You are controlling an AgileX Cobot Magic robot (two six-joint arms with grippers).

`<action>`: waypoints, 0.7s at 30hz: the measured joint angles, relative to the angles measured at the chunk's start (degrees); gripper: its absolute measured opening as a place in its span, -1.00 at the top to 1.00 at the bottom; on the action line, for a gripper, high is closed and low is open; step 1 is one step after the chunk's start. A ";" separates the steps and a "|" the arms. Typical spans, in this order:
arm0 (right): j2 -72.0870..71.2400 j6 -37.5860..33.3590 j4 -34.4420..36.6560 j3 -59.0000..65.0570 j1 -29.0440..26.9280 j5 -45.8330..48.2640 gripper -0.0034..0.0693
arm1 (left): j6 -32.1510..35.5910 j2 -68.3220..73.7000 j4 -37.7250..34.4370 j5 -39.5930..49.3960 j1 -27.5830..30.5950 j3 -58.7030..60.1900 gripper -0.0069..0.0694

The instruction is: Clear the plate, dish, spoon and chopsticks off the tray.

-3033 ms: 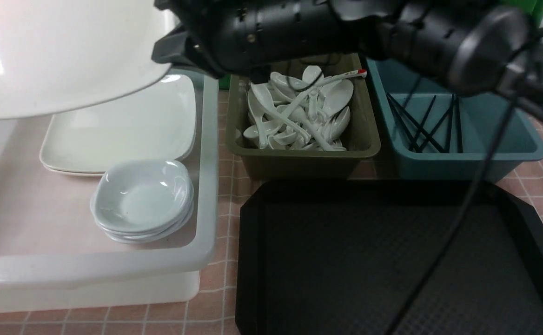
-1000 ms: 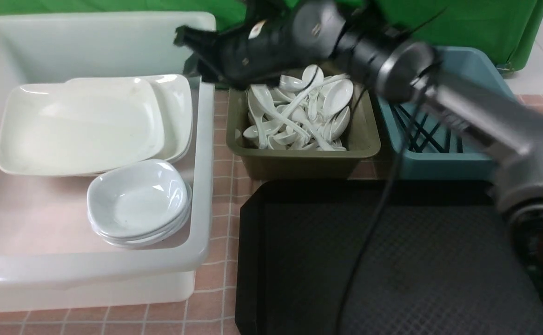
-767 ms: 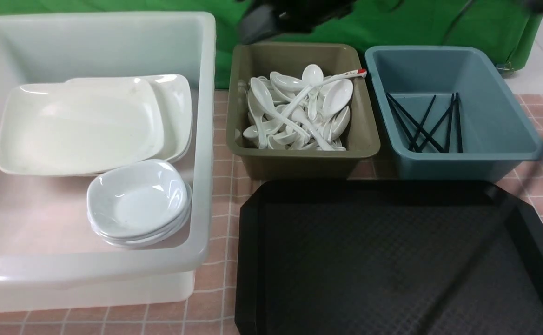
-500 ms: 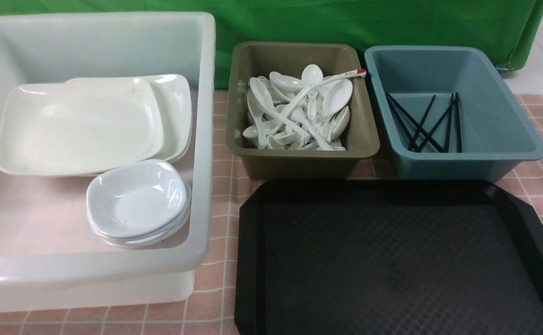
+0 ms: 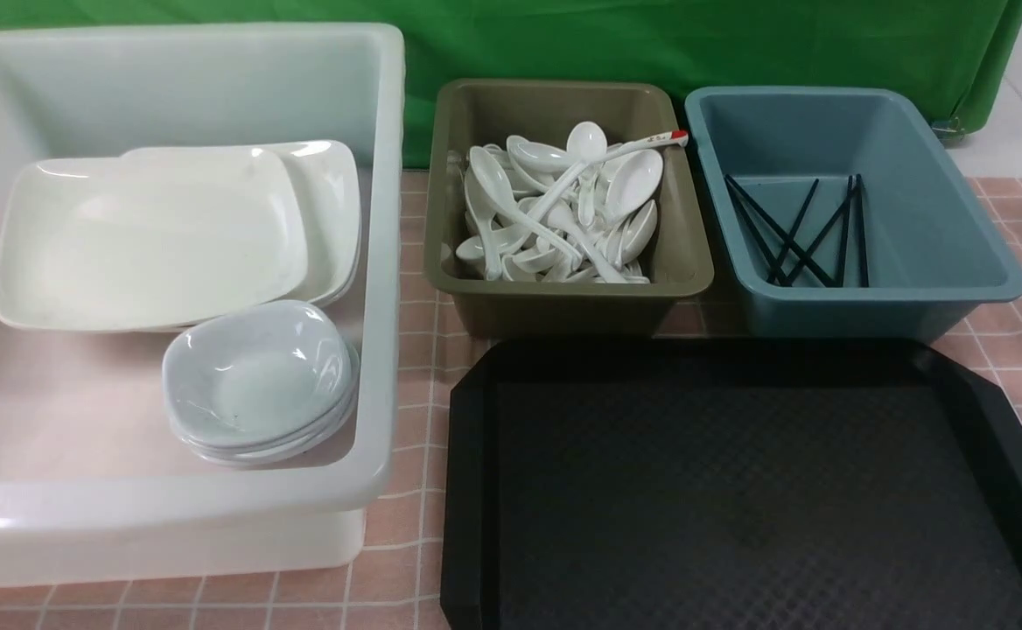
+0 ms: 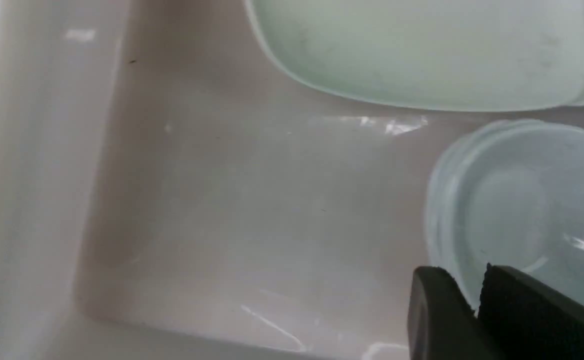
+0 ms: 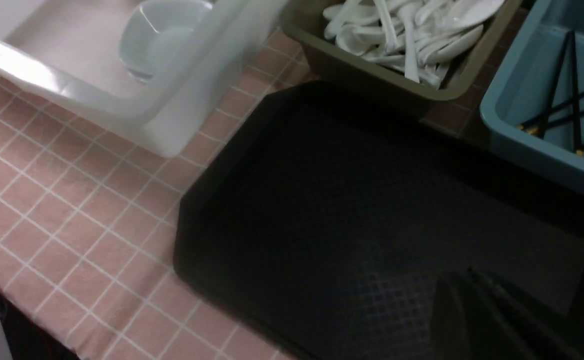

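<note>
Front view: tray (image 5: 738, 490) black, diamond-textured, raised rim, cut corners.

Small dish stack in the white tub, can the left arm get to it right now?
Probably yes. The left gripper hangs over the open-topped white tub, close to the dish stack, and nothing lies on the stack or between them.

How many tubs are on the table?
3: the white tub left of the tray, the olive tub holding spoons, the blue tub holding chopsticks.
</note>
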 joint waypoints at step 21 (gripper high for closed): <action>-7.63 5.58 -0.07 16.94 0.00 -11.49 0.82 | -12.01 22.94 24.23 -4.55 -5.38 -7.58 0.77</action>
